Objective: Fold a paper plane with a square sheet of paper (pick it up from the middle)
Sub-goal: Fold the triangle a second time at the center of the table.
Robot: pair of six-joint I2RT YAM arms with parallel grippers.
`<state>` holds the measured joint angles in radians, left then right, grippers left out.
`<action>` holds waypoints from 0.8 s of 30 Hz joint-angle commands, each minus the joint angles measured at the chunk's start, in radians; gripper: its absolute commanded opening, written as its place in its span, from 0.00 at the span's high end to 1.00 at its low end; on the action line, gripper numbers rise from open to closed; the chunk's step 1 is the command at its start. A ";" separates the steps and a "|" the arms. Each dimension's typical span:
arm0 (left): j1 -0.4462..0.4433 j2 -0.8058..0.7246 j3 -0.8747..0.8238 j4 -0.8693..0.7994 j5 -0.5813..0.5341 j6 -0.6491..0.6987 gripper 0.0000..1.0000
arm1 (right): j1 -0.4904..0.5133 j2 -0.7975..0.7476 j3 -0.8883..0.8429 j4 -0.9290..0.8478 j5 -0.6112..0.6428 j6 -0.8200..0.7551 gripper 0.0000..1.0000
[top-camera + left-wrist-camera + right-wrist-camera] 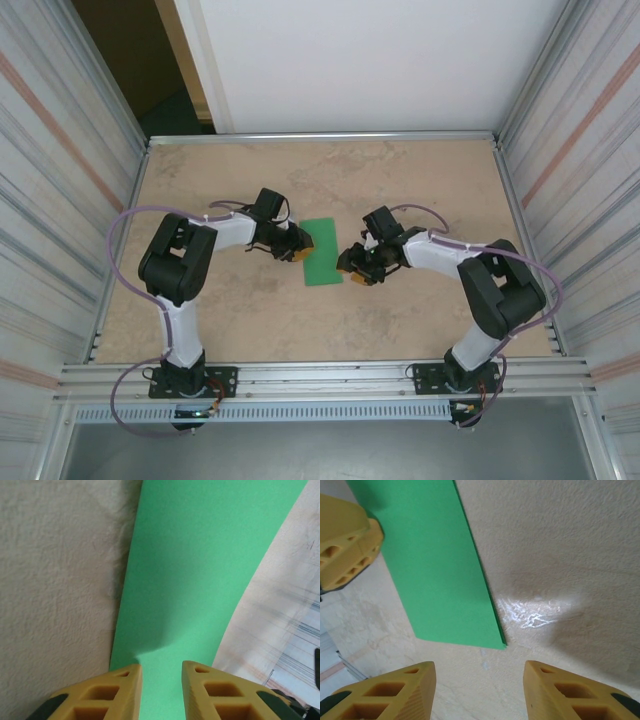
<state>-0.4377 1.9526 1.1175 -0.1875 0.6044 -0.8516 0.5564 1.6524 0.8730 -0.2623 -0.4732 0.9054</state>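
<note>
The green paper sheet (pixel 322 252) lies in the middle of the desk (pixel 400 180). The left gripper (pixel 161 669) has its fingers slightly apart over the sheet's edge. The right gripper (pixel 480 667) has its fingers wide apart above bare desk beside the sheet's corner.

Green sheet of paper (pixel 322 252): one. Desk (pixel 400 180) beneath sheet: one. Arms: two, left arm (pixel 180 262) and right arm (pixel 495 285) flanking sheet. Hands: two, left hand (pixel 298 243), right hand (pixel 352 268), near sheet's edges. Yellow fingers (pixel 385 690) per hand: two.
</note>
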 commanded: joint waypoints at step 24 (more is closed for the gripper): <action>0.003 0.041 -0.036 -0.077 -0.026 -0.021 0.72 | 0.008 0.092 0.034 0.015 -0.027 -0.028 0.69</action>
<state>-0.4358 1.9526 1.1164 -0.1860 0.6048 -0.8658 0.5690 1.7248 0.8753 -0.2550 -0.5022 0.8970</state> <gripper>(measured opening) 0.282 0.313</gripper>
